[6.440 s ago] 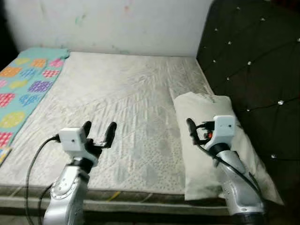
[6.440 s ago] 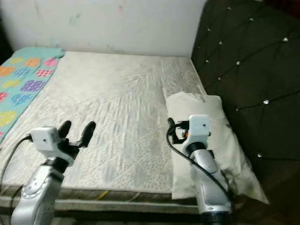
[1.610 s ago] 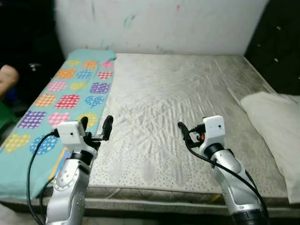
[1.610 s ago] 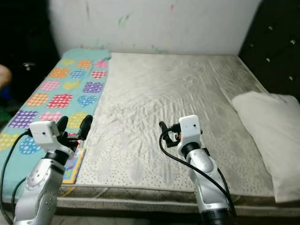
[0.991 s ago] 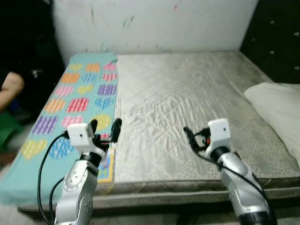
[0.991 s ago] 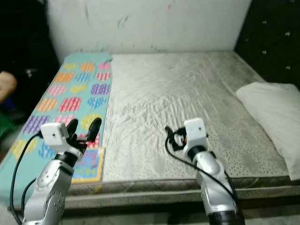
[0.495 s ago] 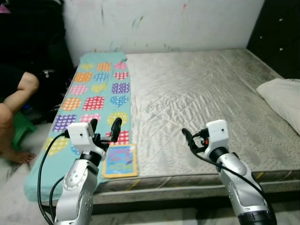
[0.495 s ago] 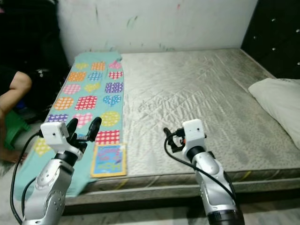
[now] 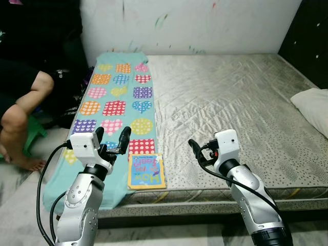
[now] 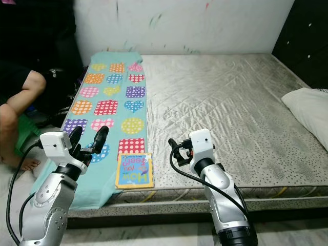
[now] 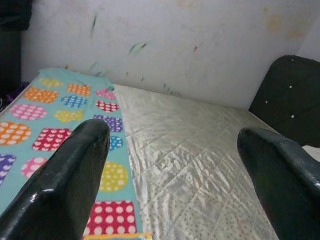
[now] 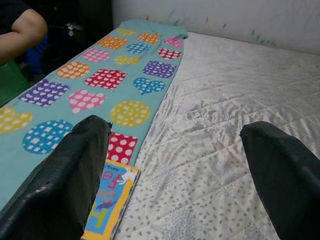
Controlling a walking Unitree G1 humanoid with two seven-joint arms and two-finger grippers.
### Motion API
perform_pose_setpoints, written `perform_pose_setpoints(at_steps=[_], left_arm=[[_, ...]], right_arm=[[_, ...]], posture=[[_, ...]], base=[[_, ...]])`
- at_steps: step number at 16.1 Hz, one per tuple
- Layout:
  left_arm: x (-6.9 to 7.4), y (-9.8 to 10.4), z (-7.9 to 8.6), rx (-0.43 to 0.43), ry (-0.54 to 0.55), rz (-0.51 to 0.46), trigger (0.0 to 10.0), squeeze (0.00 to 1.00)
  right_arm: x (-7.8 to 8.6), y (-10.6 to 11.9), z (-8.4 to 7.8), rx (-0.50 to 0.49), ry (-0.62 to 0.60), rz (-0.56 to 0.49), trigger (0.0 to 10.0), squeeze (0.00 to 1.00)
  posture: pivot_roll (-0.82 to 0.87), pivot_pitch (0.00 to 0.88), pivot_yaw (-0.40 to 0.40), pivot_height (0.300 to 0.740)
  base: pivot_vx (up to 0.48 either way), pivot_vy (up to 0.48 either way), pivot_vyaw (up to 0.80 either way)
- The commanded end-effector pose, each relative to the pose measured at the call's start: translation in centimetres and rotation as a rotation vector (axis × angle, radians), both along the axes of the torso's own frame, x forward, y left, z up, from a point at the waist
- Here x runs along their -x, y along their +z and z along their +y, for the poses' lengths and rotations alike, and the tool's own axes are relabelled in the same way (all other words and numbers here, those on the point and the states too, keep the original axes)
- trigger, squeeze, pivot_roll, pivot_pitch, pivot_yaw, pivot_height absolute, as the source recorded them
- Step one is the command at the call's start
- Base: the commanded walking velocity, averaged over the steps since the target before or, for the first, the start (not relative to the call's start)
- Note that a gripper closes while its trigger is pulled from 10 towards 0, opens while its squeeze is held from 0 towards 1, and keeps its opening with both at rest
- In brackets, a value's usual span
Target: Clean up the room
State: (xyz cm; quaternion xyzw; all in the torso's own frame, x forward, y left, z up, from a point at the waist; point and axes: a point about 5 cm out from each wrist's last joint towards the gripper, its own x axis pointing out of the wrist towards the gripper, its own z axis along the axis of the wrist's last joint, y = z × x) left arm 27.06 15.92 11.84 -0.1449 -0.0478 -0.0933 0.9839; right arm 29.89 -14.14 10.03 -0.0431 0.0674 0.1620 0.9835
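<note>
A colourful children's book [image 9: 146, 172] lies flat at the front edge of the bed, partly on a teal blanket [image 9: 115, 100] patterned with dotted hearts and circles. The blanket runs along the left side of the grey quilted mattress [image 9: 230, 97] and hangs over its edge. My left gripper [image 9: 111, 137] hovers open just left of the book, above the blanket. My right gripper [image 9: 197, 149] is held open over the mattress's front edge, right of the book. The book's corner [image 12: 111, 200] also appears in the right wrist view.
A person sits at the left, arm and knee [image 9: 20, 115] close to the bed. A white pillow [image 9: 312, 110] lies at the mattress's right edge by the dark tufted headboard [image 9: 312, 25]. A marked white wall [image 9: 195, 23] stands behind.
The camera has swung left: the pillow now appears at the right edge of the view, and more of the blanket and book, and the person, have come into view. Both arms keep the same raised pose.
</note>
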Motion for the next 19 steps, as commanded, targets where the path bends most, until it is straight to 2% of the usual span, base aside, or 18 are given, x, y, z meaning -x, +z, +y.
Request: perform_pose_setpoints(at_steps=[1,10,14,16,18,19], left_arm=[[-0.1,0.5,-0.1,-0.007,-0.012,-0.021,10.0,0.00],[-0.2,0.4,-0.1,-0.004,-0.005,-0.017,10.0,0.00],[-0.3,0.0,0.2,-0.007,0.030,0.018,10.0,0.00],[-0.4,-0.1,0.2,-0.003,0.029,0.023,10.0,0.00],[-0.4,0.0,0.1,-0.001,0.024,0.018,10.0,0.00],[-0.4,0.0,0.1,-0.001,0.024,0.019,10.0,0.00]], right_arm=[[-0.3,0.4,-0.3,0.007,-0.005,-0.015,10.0,0.00],[-0.3,0.3,-0.1,-0.004,0.021,-0.011,10.0,0.00],[-0.2,-0.4,-1.5,0.102,-0.004,0.025,10.0,0.00],[-0.2,-0.7,-1.7,0.117,0.006,0.048,10.0,0.00],[-0.2,-0.6,-1.5,0.192,0.009,0.016,10.0,0.00],[-0.3,-0.5,-1.4,0.193,0.005,0.006,10.0,0.00]], posture=[[-0.08,0.000,0.019,0.740],[-0.08,0.000,0.013,0.740],[-0.08,0.000,0.015,0.740],[-0.08,0.000,0.015,0.740],[-0.08,0.000,0.012,0.740],[-0.08,0.000,0.010,0.740]], base=[[0.322,0.000,0.00],[0.326,0.000,0.00],[0.000,0.000,0.00],[0.000,0.000,0.00],[0.000,0.405,0.00],[0.000,0.480,0.00]])
